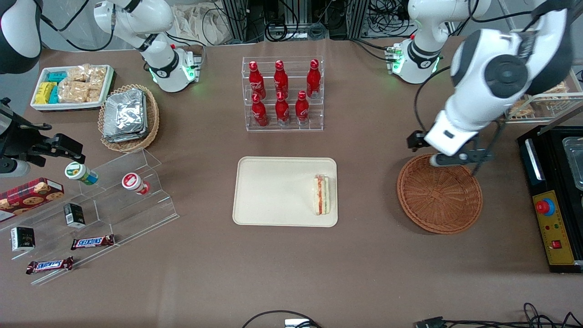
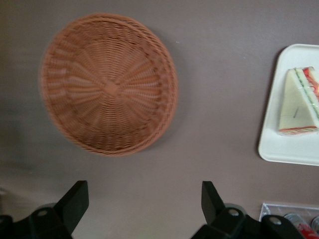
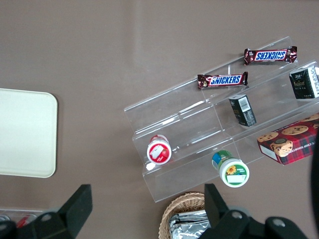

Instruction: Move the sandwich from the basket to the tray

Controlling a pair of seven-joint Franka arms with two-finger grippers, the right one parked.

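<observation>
The sandwich point(image 1: 321, 195), a pale wedge with red and green layers, lies on the cream tray point(image 1: 273, 191) at the end nearer the working arm. The reddish-brown basket point(image 1: 439, 196) stands empty beside the tray, toward the working arm's end. My left gripper point(image 1: 455, 158) hovers open and empty above the basket's rim that is farther from the front camera. In the left wrist view the gripper point(image 2: 143, 191) is open wide over bare table, with the empty basket point(image 2: 108, 84), the sandwich point(image 2: 296, 102) and the tray's corner point(image 2: 286, 144) all in sight.
A clear rack of red bottles point(image 1: 282, 93) stands farther from the front camera than the tray. A black control box with a red button point(image 1: 551, 200) sits beside the basket. A clear stepped stand with snacks point(image 1: 114, 191), a tan basket point(image 1: 154, 113) and a white snack tray point(image 1: 73, 86) lie toward the parked arm's end.
</observation>
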